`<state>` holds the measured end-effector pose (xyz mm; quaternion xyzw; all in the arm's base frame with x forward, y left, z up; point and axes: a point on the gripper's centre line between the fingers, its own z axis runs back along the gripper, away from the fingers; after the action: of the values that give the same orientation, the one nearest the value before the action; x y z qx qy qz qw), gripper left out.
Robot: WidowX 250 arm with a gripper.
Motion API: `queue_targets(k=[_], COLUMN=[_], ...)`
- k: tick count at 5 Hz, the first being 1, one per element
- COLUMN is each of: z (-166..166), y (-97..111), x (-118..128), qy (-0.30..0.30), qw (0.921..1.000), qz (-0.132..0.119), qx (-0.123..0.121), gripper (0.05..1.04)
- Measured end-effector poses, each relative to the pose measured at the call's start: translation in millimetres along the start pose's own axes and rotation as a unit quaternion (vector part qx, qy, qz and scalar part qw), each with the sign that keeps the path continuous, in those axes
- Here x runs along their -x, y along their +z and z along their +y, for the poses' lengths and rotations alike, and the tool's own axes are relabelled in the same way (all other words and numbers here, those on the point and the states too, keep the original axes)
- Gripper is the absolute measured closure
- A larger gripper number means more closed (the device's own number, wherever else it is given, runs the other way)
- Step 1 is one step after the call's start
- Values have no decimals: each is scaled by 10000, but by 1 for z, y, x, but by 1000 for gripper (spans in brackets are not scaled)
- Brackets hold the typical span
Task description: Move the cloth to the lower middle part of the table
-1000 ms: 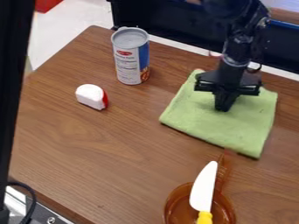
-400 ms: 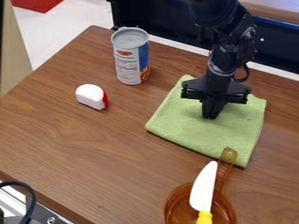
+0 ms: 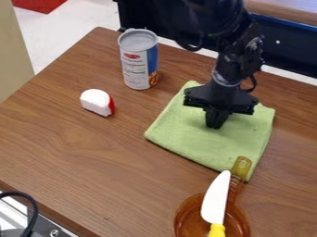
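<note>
The cloth (image 3: 184, 134) lies under and around the jaws of the gripper (image 3: 215, 121), which are narrow; if they pinch it, I cannot tell. Dragging it could push the handle (image 3: 241, 165) of the pan (image 3: 181, 210) before them, shaking the knife (image 3: 216, 196).

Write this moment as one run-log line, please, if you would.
claw: down at green cloth | cloth: flat, not yet at table's lower middle | pan: handle overlapping cloth's near corner | knife: resting on pan
</note>
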<state>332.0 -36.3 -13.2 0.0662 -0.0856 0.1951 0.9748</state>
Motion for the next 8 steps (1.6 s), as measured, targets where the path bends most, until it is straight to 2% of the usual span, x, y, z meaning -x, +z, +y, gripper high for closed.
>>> queue_targets(k=[2,3,5,7,8], z=[17,28,46,55,62], y=[1,2,3,1,1], x=[10,17,26,21,32], qy=[-737,-976,-1174,-1141,-1171], qw=[9971,9951,9929,9933,9927], qz=[147,85,138,88,111], qx=[-109,-140,-112,-173,-258], gripper=[1031,1031,1031,1031,1031])
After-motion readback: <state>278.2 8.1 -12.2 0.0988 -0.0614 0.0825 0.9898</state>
